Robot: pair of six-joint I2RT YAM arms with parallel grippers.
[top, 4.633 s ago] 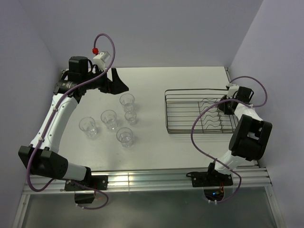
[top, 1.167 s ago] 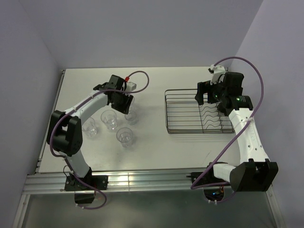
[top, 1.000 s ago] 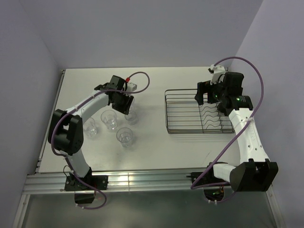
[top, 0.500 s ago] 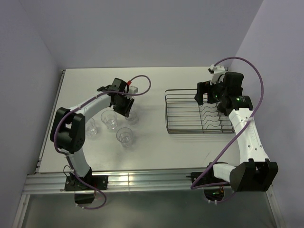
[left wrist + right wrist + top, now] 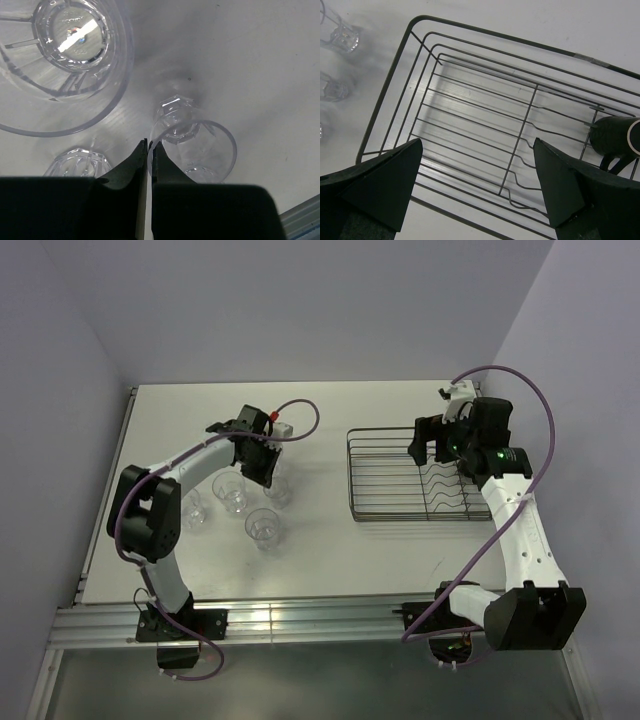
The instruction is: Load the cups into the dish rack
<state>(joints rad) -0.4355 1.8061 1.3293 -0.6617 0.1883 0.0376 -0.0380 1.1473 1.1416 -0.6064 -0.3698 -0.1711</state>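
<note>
My left gripper is shut on the rim of the smallest clear tumbler, one finger inside and one outside the wall. From above, that gripper sits over the cluster of cups, with the small tumbler just below it. Four other clear tumblers stand upright nearby. A large tumbler is close beside the gripped one. My right gripper hangs open above the dish rack, nothing between its fingers. A dark brown mug lies in the rack's right end.
The dish rack lies at the table's right side, under my right gripper. Lilac walls close in the table on the left, back and right. An aluminium rail runs along the near edge.
My left gripper's jaws have closed onto the small tumbler's rim. The left wrist moved well down over the cups. The right arm has risen and moved sideways, and its gripper has opened.
</note>
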